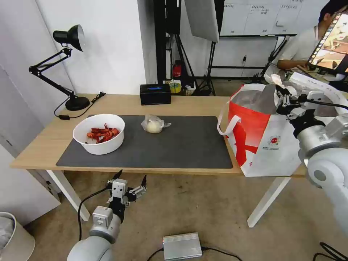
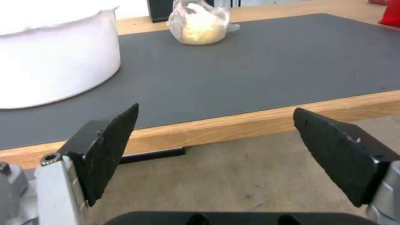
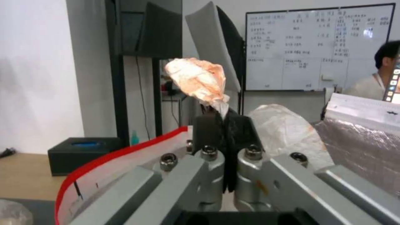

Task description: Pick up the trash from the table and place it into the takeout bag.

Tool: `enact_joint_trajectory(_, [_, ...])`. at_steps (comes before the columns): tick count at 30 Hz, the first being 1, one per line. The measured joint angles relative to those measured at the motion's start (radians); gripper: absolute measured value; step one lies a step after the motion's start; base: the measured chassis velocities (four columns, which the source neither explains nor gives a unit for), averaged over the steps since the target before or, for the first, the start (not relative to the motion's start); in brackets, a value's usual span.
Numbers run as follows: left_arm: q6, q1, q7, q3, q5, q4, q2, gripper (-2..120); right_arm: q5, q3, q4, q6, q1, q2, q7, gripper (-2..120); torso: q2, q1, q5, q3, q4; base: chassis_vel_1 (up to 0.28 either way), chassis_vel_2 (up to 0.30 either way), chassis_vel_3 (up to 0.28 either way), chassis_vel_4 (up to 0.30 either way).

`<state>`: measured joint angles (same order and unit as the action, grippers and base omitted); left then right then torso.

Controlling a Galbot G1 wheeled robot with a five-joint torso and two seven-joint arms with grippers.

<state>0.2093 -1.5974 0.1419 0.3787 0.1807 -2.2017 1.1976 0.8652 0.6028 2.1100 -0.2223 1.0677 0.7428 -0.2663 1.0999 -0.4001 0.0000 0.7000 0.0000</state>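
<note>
Fingers (image 3: 208, 131) of the right gripper (image 3: 225, 125) pinched tight on the crumpled tissue (image 3: 198, 79), white w/ orange-red stains, its wad sticking up beyond the tips. Right gripper sits at the rim of the takeout bag (image 1: 268, 145); foil-lined mouth lies just past and under the tips, so the drop looks nearly lined up. My read: a bit more reach over the opening, then release. Bag stands upright at the right end of the table (image 1: 43, 145), mouth wide, loop handle hanging on its near-left side.

Left gripper (image 1: 130, 181) hangs low, off the table's front edge, pads (image 2: 112, 147) spread wide, holding nothing. Straight ahead of those pads and a bit to one side: white bowl (image 1: 99, 133) of red shells on the dark mat (image 1: 181, 145). Further off beyond the pads, clear bag w/ whitish lump (image 1: 154, 125), also on the mat. Left arm clearly nearer both; right arm nearer the tote.

Surface: light wood, flat. Black box (image 1: 155, 94) and desk lamp (image 1: 61, 65) at the far edge. Room: white wall, stands, whiteboard behind.
</note>
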Motion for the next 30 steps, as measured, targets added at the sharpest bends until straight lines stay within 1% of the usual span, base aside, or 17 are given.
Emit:
enact_joint_trajectory(1, [0.000,0.000,0.000,0.000,0.000,0.000,0.000,100,0.000,0.000,0.000,0.000,0.000,0.000,0.000,3,0.000,0.000,0.0000,0.000,0.0000,0.000,0.000,0.000,0.000])
enact_joint_trajectory(3, [0.000,0.002,0.000,-0.003,0.001,0.000,-0.001,100,-0.024,0.011,0.008,-0.011,0.015,-0.001,0.000,14,0.000,0.000,0.0000,0.000,0.0000,0.000,0.000,0.000,0.000])
enact_joint_trajectory(4, [0.000,0.002,0.000,-0.003,0.001,0.000,-0.001,100,-0.024,0.011,0.008,-0.011,0.015,-0.001,0.000,14,0.000,0.000,0.0000,0.000,0.0000,0.000,0.000,0.000,0.000])
enact_joint_trajectory(6, [0.000,0.004,0.000,-0.005,0.001,0.000,-0.001,100,-0.048,0.018,0.011,-0.018,0.024,-0.002,0.000,25,0.000,0.000,0.0000,0.000,0.0000,0.000,0.000,0.000,0.000])
enact_joint_trajectory(7, [0.000,0.004,0.000,-0.005,0.001,0.000,-0.001,100,-0.048,0.018,0.011,-0.018,0.024,-0.002,0.000,25,0.000,0.000,0.0000,0.000,0.0000,0.000,0.000,0.000,0.000])
enact_joint_trajectory(9, [0.000,0.004,0.000,-0.007,0.001,0.000,-0.001,100,-0.062,0.022,0.015,-0.024,0.028,-0.004,0.000,34,0.000,0.000,0.0000,0.000,0.0000,0.000,0.000,0.000,0.000])
enact_joint_trajectory(10, [0.000,0.004,0.000,-0.007,0.001,0.000,-0.001,100,-0.062,0.022,0.015,-0.024,0.028,-0.004,0.000,34,0.000,0.000,0.0000,0.000,0.0000,0.000,0.000,0.000,0.000])
enact_joint_trajectory(12, [0.000,0.004,0.000,-0.007,0.001,-0.001,-0.002,100,-0.068,0.024,0.018,-0.030,0.030,-0.004,0.001,45,0.000,0.000,0.0000,0.000,0.0000,0.000,0.000,0.000,0.000])
enact_joint_trajectory(13, [0.000,0.004,0.000,-0.007,0.001,-0.001,-0.002,100,-0.068,0.024,0.018,-0.030,0.030,-0.004,0.001,45,0.000,0.000,0.0000,0.000,0.0000,0.000,0.000,0.000,0.000])
enact_joint_trajectory(15, [0.000,0.004,0.000,-0.007,0.001,-0.001,-0.002,100,-0.070,0.025,0.019,-0.031,0.033,-0.004,0.001,52,0.000,0.000,0.0000,0.000,0.0000,0.000,0.000,0.000,0.000])
enact_joint_trajectory(17, [-0.001,0.003,0.000,-0.006,0.001,-0.001,-0.002,100,-0.071,0.026,0.020,-0.032,0.037,-0.003,0.002,64,0.000,0.000,0.0000,0.000,0.0000,0.000,0.000,0.000,0.000])
enact_joint_trajectory(18, [-0.001,0.003,0.000,-0.006,0.001,-0.001,-0.002,100,-0.071,0.026,0.020,-0.032,0.037,-0.003,0.002,64,0.000,0.000,0.0000,0.000,0.0000,0.000,0.000,0.000,0.000])
enact_joint_trajectory(21, [-0.001,0.003,0.000,-0.006,0.001,-0.004,-0.003,100,-0.071,0.027,0.028,-0.033,0.041,-0.003,0.005,80,0.000,0.000,0.0000,0.000,0.0000,0.000,0.000,0.000,0.000])
enact_joint_trajectory(22, [-0.001,0.003,0.000,-0.006,0.001,-0.004,-0.003,100,-0.071,0.027,0.028,-0.033,0.041,-0.003,0.005,80,0.000,0.000,0.0000,0.000,0.0000,0.000,0.000,0.000,0.000])
enact_joint_trajectory(26, [-0.001,0.001,0.000,-0.005,0.001,-0.007,-0.002,100,-0.069,0.031,0.036,-0.033,0.047,-0.004,0.009,92,0.000,0.000,0.0000,0.000,0.0000,0.000,0.000,0.000,0.000])
enact_joint_trajectory(27, [-0.001,0.000,0.000,-0.004,0.001,-0.008,-0.002,100,-0.060,0.035,0.042,-0.032,0.051,-0.004,0.022,97,0.000,0.000,0.0000,0.000,0.0000,0.000,0.000,0.000,0.000])
enact_joint_trajectory(30, [-0.002,-0.002,0.000,-0.002,0.001,-0.010,-0.002,100,-0.018,0.042,0.057,-0.016,0.058,-0.006,0.051,100,0.000,0.000,0.0001,0.000,0.0000,0.000,0.000,0.000,0.000])
